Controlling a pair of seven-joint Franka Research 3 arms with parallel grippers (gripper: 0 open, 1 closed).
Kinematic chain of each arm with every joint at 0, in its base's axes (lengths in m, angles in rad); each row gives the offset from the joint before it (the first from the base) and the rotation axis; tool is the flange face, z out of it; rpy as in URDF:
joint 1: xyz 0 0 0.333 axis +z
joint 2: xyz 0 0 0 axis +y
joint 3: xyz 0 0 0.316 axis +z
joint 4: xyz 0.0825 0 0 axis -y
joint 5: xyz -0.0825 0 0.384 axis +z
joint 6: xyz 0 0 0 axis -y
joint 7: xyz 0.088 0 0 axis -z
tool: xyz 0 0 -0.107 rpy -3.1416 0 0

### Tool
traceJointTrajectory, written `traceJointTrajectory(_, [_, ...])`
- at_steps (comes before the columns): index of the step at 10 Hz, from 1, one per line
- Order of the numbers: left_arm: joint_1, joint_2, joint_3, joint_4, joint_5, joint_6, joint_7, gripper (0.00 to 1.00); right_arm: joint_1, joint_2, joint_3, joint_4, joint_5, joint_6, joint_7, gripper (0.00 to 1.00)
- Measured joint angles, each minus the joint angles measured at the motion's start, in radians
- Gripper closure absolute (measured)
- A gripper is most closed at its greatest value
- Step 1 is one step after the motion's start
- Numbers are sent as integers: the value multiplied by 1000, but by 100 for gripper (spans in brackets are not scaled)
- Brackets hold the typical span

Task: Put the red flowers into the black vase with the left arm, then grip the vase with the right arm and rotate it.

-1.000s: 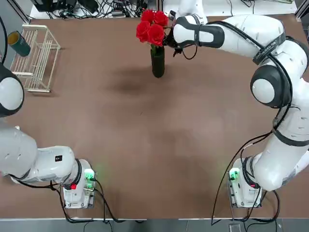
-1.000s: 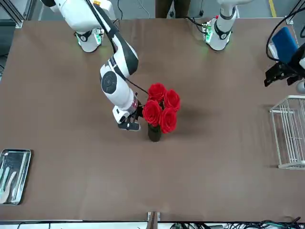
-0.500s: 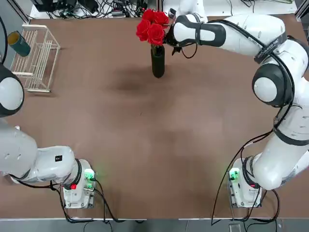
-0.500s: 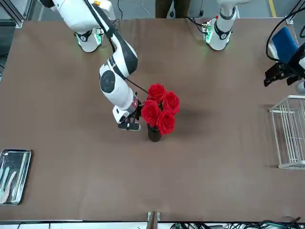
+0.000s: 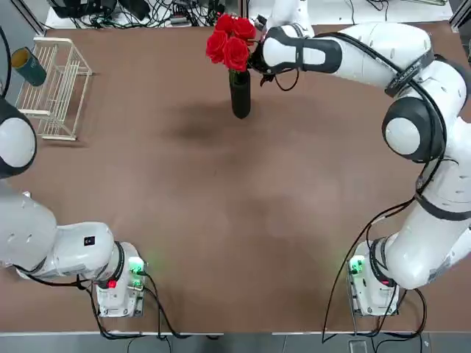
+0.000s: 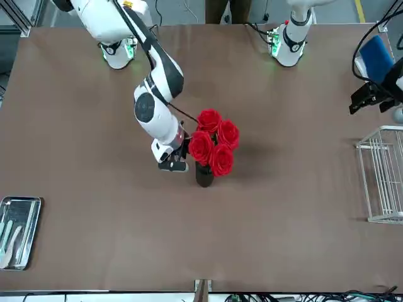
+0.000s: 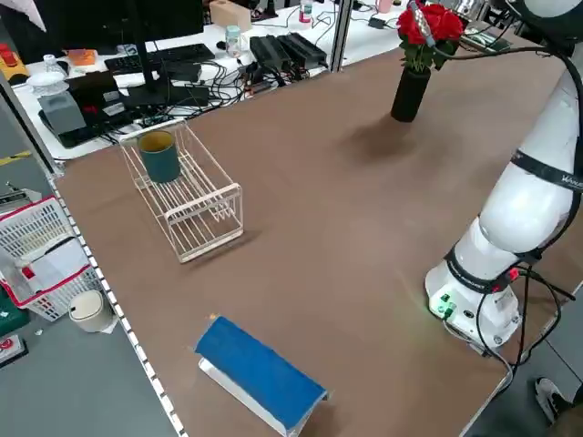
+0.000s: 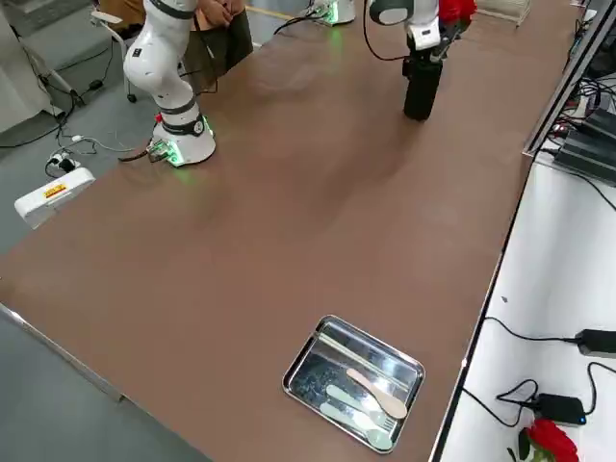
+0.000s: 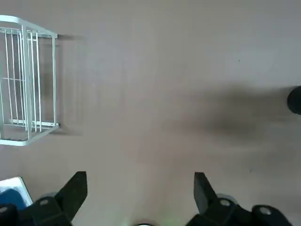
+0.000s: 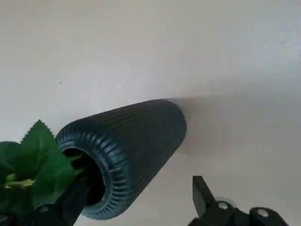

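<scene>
Wide-open right gripper (image 10: 139, 184) is best centred on the ribbed black cylindrical vase (image 10: 146, 136), clear of serrated green leaves (image 10: 51, 174), before closing. Left gripper (image 9: 141, 178), also wide, is parked near the white wire rack (image 9: 55, 80).

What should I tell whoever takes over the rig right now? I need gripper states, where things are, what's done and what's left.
Left gripper: open, empty, over the table's left side.
Right gripper: open, beside the upper part of the vase; no grip visible.
Black vase: upright near the table's far edge.
Red flowers: in the vase, blooms above its mouth.
Done: flowers inserted, left gripper clear of them.
Left: grip the vase with the right gripper, then rotate it. Leaves hang close to the fingers, so they might get pinched.
</scene>
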State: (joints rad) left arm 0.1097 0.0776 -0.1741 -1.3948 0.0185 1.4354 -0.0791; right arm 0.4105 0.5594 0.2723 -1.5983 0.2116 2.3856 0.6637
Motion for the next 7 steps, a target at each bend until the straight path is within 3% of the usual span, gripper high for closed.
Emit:
traceJointTrajectory(2, [0, 0, 0, 0, -1, 0, 1, 0, 0, 13, 1, 0, 0, 11, 0, 6])
traceJointTrajectory(5, [-1, 0, -1, 0, -1, 11, 4, 0, 0, 17, 2, 0, 0, 15, 0, 29])
traceJointTrajectory(6, [-1, 0, -1, 0, -1, 27, 5, 0, 0, 17, 3, 1, 0, 15, 0, 47])
traceJointTrajectory(7, [-1, 0, -1, 0, -1, 40, 5, 0, 0, 17, 4, 2, 0, 15, 0, 48])
